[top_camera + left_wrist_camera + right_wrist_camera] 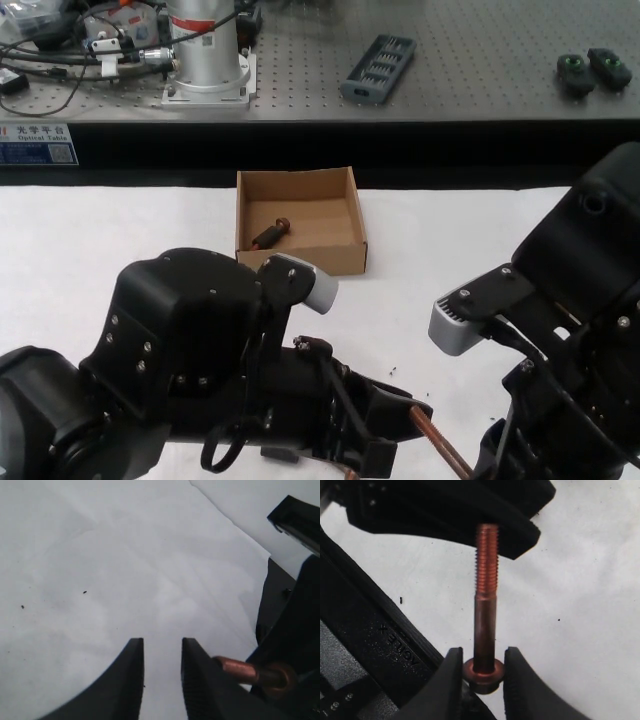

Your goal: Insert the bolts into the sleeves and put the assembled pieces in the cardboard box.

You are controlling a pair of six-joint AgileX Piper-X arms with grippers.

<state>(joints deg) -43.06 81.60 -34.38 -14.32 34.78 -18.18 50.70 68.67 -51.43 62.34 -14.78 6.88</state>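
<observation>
Right claw (483,655) clenches a copper bolt (485,605) by its head, at five o'clock over the white sheet (420,250). Left claw (161,645) is spread and empty. Cardboard box (345,258) at twelve o'clock holds one assembled piece (271,235). Perforated bench (480,60) stands behind.

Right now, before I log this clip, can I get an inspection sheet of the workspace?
Surface: white creased sheet covering the bench.
Job's things: copper-coloured threaded bolt, held off the sheet; open brown cardboard box with one dark sleeve-and-bolt piece lying inside.
Clutter: small dark specks on the sheet.
Grippers: right gripper fingers shut on the bolt's head; left gripper fingers open and empty, the bolt alongside one finger.
Cables: tangled black and white cables on the rear table.
Surroundings: perforated grey optical table, silver cylindrical post, grey-blue ribbed tray, two black-and-green parts.
</observation>
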